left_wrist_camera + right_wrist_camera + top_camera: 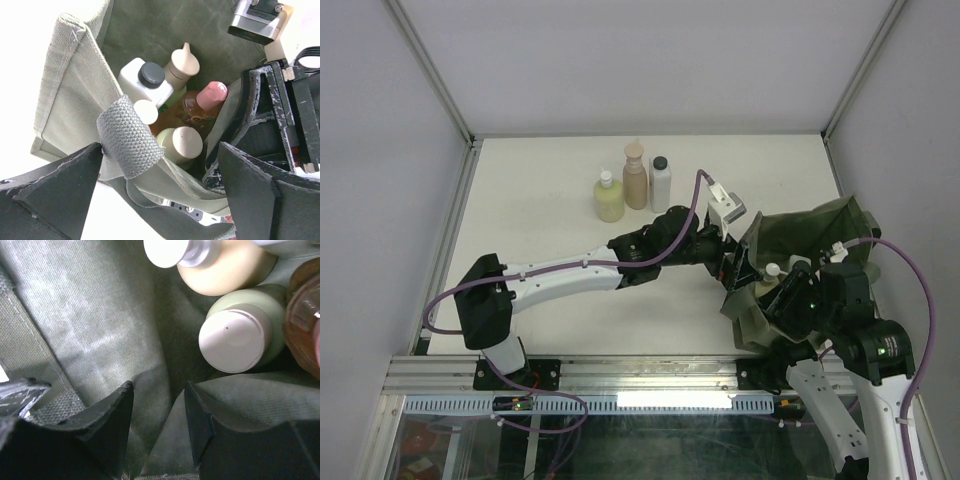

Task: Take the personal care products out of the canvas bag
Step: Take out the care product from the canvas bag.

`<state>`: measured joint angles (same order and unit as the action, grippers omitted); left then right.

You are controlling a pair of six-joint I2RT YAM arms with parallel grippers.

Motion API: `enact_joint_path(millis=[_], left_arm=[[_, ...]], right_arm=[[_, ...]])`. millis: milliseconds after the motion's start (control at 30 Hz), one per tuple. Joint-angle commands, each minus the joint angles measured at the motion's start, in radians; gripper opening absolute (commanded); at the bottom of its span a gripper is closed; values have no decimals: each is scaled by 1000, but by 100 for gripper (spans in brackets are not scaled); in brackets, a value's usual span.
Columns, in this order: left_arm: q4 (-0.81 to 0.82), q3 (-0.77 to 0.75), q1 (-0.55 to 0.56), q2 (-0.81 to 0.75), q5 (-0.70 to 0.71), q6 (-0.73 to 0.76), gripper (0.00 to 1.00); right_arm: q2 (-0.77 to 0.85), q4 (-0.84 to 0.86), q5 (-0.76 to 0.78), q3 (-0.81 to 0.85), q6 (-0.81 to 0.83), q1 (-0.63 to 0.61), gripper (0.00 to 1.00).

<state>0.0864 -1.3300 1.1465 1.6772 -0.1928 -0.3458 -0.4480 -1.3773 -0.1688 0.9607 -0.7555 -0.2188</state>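
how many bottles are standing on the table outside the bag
3, in a row at the far side of the table: yellow-green bottle left, tan bottle middle, white bottle right. Others are inside the canvas bag.

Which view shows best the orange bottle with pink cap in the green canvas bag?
Left wrist view: the pink-capped orange bottle shows cap and shoulder. Right wrist catches only its amber edge; top view does not show it.
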Motion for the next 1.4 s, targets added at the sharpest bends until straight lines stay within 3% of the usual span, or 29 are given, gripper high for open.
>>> enact_joint_path(millis=[0, 133, 267, 467, 900, 1100, 1200, 1367], left_arm=[[-12, -56, 11, 42, -14, 42, 86], [-44, -30, 12, 68, -25, 71, 62], [-60, 15, 11, 48, -37, 97, 54], [-69, 59, 16, 17, -48, 134, 53], [-147, 26, 50, 49, -41, 212, 57], [-149, 2, 52, 62, -25, 226, 59], [-149, -5, 56, 65, -23, 224, 59], [-149, -2, 58, 63, -8, 232, 60]], right_arm=[[-47, -47, 75, 86, 52, -3, 49], [-89, -37, 223, 179, 70, -3, 52], [-138, -23, 343, 249, 69, -3, 54], [-174, -11, 449, 229, 85, -3, 55], [-250, 273, 286, -17, -52, -2, 76], [-322, 275, 340, -33, -161, -2, 74], [-353, 266, 418, -20, -162, -3, 69], [-378, 240, 413, -16, -129, -4, 65]])
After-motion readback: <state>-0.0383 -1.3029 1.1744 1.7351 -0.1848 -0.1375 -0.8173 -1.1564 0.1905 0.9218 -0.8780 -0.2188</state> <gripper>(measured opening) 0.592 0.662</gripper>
